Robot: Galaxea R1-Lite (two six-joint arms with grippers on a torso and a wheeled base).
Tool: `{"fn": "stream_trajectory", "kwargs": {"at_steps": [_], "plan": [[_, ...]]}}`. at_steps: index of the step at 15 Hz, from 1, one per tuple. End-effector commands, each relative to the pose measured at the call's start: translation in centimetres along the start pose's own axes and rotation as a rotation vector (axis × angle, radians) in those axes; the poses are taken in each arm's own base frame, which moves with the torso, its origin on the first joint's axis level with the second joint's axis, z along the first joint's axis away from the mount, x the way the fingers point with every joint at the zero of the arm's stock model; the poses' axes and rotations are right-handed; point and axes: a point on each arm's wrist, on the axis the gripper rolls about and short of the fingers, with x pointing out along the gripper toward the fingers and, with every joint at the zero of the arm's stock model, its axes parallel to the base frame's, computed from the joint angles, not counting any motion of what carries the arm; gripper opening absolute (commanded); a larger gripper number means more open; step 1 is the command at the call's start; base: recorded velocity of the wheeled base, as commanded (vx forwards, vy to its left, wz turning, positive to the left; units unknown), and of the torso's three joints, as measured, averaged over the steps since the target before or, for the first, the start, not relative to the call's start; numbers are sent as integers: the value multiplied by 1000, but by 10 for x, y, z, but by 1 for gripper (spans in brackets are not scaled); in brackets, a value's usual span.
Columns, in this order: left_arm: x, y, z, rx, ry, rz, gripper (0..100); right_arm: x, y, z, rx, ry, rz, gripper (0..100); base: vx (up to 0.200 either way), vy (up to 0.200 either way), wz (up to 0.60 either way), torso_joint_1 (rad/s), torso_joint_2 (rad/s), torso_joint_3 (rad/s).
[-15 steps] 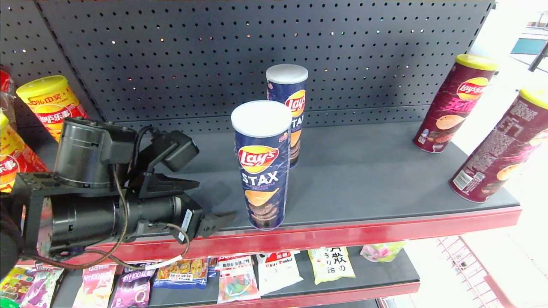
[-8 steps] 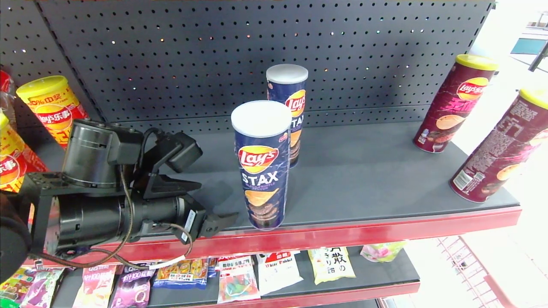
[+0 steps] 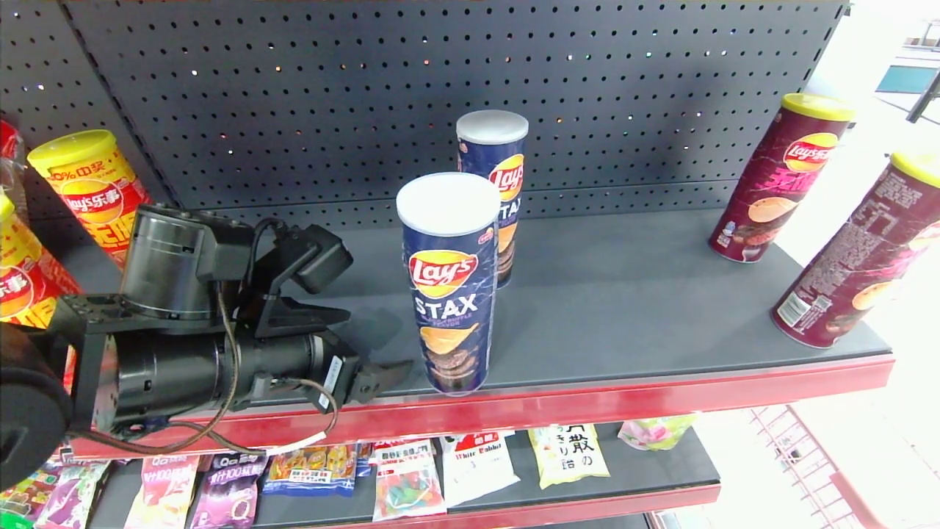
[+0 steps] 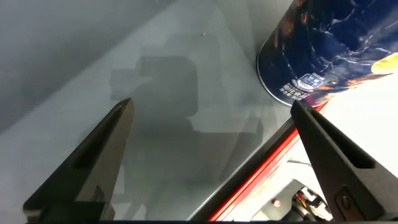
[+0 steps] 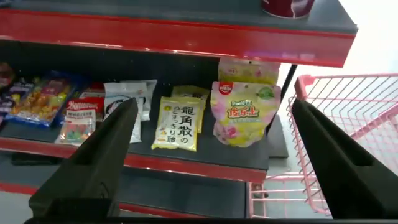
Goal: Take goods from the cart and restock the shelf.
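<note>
Blue cans [image 3: 449, 283]: two; maroon cans [image 3: 778, 180]: two

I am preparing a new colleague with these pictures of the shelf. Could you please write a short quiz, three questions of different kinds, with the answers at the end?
1. True or false: the left gripper is shut on the front blue can.
2. How many blue cans stand on the grey shelf? A) one B) two C) three
3. Fill in: the lids of the two dark red cans are ____.
Key: 1 false, it is open and the can stands outside its fingers; 2 B; 3 yellow.
</note>
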Motion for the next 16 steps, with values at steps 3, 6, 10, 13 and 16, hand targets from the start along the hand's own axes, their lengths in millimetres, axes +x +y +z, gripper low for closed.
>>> {"fn": "stream_trajectory", "kwargs": {"at_steps": [3,6,10,13,16], "plan": [[1,0,0,0,-1,0,100,0,1,-1,-73,-8,94,100,0,0,0,0,0,0],[2,0,0,1,0,-1,100,0,-5,-2,107,16,-169,100,0,0,0,0,0,0],[6,0,2,1,-1,0,100,0,-4,-2,78,20,-149,100,0,0,0,0,0,0],[8,1,4,1,-13,3,100,0,-4,-3,101,19,-130,100,0,0,0,0,0,0],[9,2,4,1,-12,3,100,0,-2,-8,75,73,-49,100,0,0,0,0,0,0]]}}
